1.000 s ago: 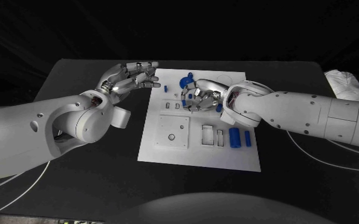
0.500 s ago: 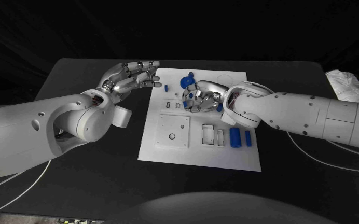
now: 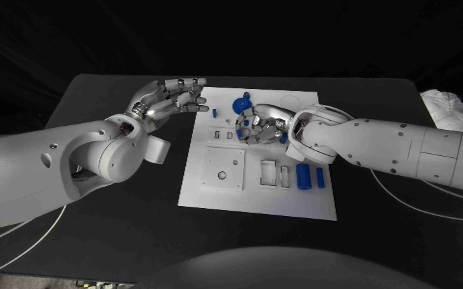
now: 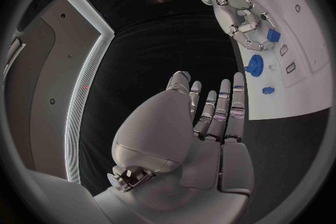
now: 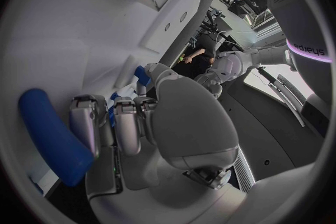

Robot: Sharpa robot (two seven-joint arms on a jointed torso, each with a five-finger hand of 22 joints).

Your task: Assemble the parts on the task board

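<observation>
The right hand [image 3: 255, 127] sits low over the middle of the board [image 3: 222, 195], fingers curled round a small blue part [image 3: 245, 124]; from the wrist camera the fingers [image 5: 115, 123] press close to the board's white face beside a blue piece [image 5: 52, 134]. Since a second ago this hand has barely shifted, only settling a little toward the board's slots, which suggests it is lining the part up for seating rather than carrying it.

The left hand [image 3: 172, 102] hovers off the board's left edge over the table [image 3: 106, 235], fingers [image 4: 217, 106] straight, apart and empty; it has stayed there, with only a slight turn of the fingers.

A blue gear [image 3: 241, 104] lies near the board's far edge, a small peg [image 3: 213, 113] to its left, and two blue bars [image 3: 310, 177] wait at the near right. These are unmoved, so most of the assembly seems still to be done.
</observation>
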